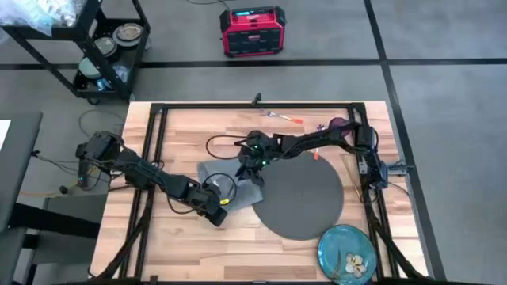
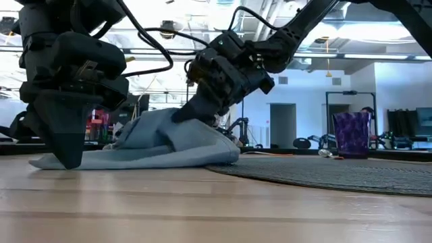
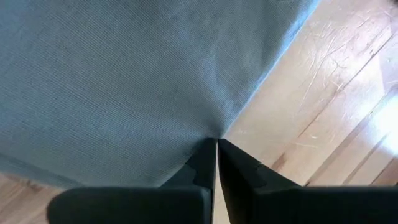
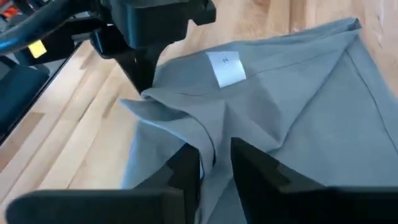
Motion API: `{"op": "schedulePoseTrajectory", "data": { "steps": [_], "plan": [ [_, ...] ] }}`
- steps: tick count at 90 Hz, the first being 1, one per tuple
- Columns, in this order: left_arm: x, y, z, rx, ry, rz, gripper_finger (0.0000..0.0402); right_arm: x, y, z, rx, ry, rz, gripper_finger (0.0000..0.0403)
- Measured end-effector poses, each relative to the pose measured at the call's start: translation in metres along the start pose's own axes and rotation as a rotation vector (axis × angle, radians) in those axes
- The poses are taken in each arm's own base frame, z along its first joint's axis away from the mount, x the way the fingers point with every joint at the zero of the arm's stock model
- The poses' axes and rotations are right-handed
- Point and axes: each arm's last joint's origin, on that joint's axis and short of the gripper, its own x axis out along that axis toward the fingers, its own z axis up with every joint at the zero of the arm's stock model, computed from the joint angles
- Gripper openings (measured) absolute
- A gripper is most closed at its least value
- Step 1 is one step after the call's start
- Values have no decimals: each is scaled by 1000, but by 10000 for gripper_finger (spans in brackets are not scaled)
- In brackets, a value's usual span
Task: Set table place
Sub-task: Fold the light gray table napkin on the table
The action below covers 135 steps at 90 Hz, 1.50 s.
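Note:
The grey napkin (image 1: 230,176) lies rumpled on the wood table (image 1: 182,127), its right part over the left rim of the round dark mat (image 1: 305,198). My left gripper (image 1: 215,212) stands at the napkin's near-left edge, shut on it. My right gripper (image 1: 252,162) is over the napkin's middle, shut on a raised fold. The blue-green plate (image 1: 347,252) sits at the near right, just beside the mat. The purple cup (image 1: 337,125) stands at the far right. One orange-handled utensil (image 1: 285,118) lies at the far edge and another (image 1: 317,154) by the mat. My left gripper pinches the napkin's near-left edge (image 3: 214,132) between its two fingers, which point down at the table (image 2: 67,162). The cloth puckers at the fingertips and lies flat on the wood there. My right gripper pinches a raised fold (image 4: 210,146) near the napkin's middle, coming slanting down from the far right. The fold is several layers. It stands up like a tent (image 2: 182,121) while the napkin's edges stay on the table.
A black wheeled cart (image 1: 103,47) with dishes stands beyond the table's far-left corner, and a red box (image 1: 252,30) sits on the floor behind the table. The black frame (image 1: 372,206) runs along the table's sides. Bare wood shows at the near left (image 1: 198,253).

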Motion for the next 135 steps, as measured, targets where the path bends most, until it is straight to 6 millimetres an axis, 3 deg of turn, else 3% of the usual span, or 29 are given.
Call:
{"op": "schedulePoseTrajectory", "data": {
  "steps": [15, 37, 54, 80, 102, 120, 135],
  "plan": [
    [0, 0, 0, 3, 0, -1, 0, -5, -8, 0, 52, -9, -16, 10],
    [0, 0, 0, 10, 0, -1, 0, -14, -21, 1, 179, -33, -47, 0],
    [0, 0, 0, 9, 0, -1, 0, -19, -32, -3, 403, -34, -187, 0],
    [0, -1, -2, 11, 4, -2, 0, -17, -30, -4, 533, -50, -273, 0],
    [1, -1, -8, 11, 11, -14, 0, -40, -61, -4, 742, -148, -345, 0],
    [1, -1, -8, 10, 11, -16, 0, -46, -66, 0, 743, -154, -160, 13],
    [1, -1, -8, 10, 11, -17, 0, -49, -68, 2, 721, -162, -119, 66]
  ]
}}
